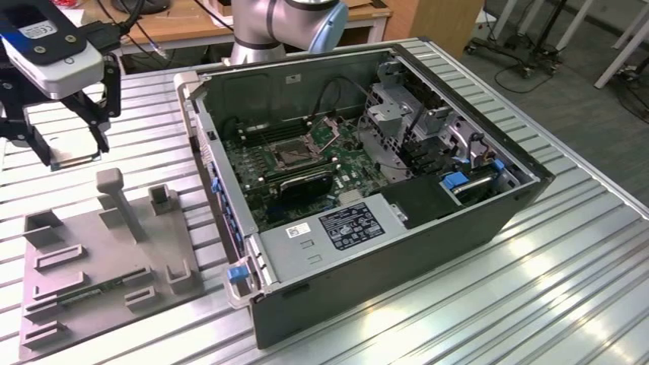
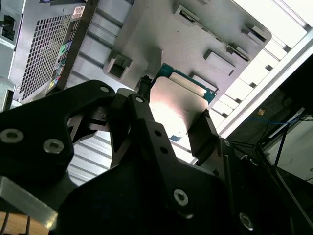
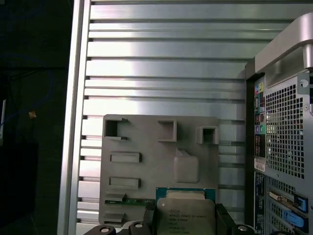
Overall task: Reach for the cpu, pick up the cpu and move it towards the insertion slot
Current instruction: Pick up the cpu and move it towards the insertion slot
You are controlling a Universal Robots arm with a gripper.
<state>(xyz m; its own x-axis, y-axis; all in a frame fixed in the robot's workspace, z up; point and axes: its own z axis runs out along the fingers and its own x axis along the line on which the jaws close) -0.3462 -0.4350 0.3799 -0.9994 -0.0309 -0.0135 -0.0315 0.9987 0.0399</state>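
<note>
ribbed metal table (image 1: pixel 568 251), gripper (image 1: pixel 73 156) hangs near the grey tray (image 1: pixel 91 251), fingers pinching the cpu (image 3: pixel 186 214), well apart from the insertion slot (image 1: pixel 287 154) inside the open case (image 1: pixel 507 207).

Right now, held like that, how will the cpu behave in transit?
Likely stiff: the cpu is a flat metal-topped plate, not sagging. Shiny lid looks slick, so it could slip in the gripper. Probably light.
</note>
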